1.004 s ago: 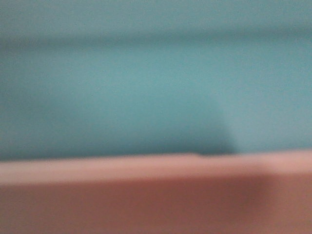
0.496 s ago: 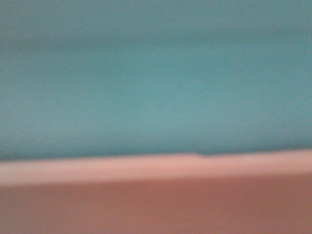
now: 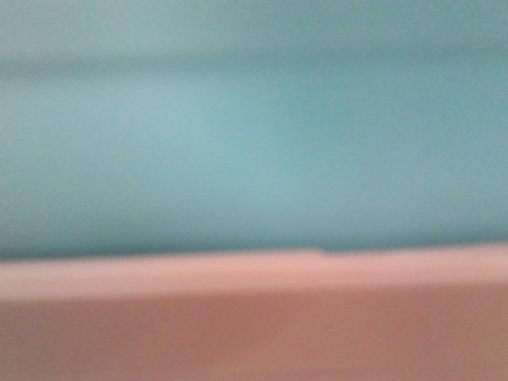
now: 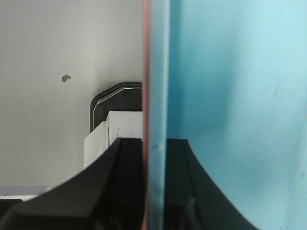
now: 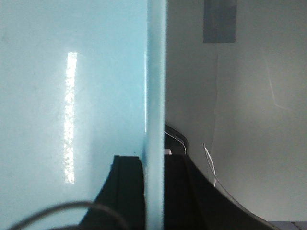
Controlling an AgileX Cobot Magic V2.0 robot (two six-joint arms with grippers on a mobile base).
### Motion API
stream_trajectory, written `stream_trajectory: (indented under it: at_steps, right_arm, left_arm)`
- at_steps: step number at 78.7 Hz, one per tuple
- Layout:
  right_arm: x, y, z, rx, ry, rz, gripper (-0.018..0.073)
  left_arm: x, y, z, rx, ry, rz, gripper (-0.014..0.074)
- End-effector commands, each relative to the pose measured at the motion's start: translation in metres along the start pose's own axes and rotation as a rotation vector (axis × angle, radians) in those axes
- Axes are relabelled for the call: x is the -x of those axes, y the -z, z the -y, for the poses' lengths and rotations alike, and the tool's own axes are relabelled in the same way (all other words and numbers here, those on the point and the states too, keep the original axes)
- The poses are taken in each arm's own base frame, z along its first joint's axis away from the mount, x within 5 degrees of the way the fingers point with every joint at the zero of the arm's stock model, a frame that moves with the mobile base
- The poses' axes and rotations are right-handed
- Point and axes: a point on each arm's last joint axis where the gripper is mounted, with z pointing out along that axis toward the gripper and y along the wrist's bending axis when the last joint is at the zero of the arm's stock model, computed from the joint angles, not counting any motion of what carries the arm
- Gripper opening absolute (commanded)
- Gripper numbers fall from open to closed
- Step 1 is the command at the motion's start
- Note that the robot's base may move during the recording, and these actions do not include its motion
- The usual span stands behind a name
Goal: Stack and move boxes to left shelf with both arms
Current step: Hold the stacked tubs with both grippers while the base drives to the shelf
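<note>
Smooth blue bin (image 4: pixel 230 96) nests inside the pink bin (image 3: pixel 254 333). Left gripper (image 4: pixel 154 191) clamps both thin rims. Right gripper (image 5: pixel 154 191) clamps the blue wall.

Front view pressed close against stacked blue bin (image 3: pixel 254 143) and pink bin (image 3: pixel 254 325), blurred, wrist views looking along each gripper's fingers, both sharing the blue bin's rim.

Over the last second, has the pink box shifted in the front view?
No. The pink box's rim sits at the same height against the frame, its small notch in the same spot below the blue box; only shading changed.
</note>
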Motion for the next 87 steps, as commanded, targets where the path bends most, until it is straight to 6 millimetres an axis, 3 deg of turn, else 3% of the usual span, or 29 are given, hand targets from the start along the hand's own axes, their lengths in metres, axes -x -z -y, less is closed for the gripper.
stream_trajectory:
  at_steps: [1, 87]
  right_arm:
    - [-0.0044, 0.0193, -0.0023, 0.079, -0.016, -0.025, 0.0054]
    - [-0.0044, 0.0193, -0.0023, 0.079, -0.016, -0.025, 0.0054]
  left_arm:
    - [-0.0142, 0.0220, 0.0103, -0.132, 0.029, -0.082, -0.0007]
    - [-0.0143, 0.0221, 0.0105, -0.134, 0.030, -0.084, -0.0007]
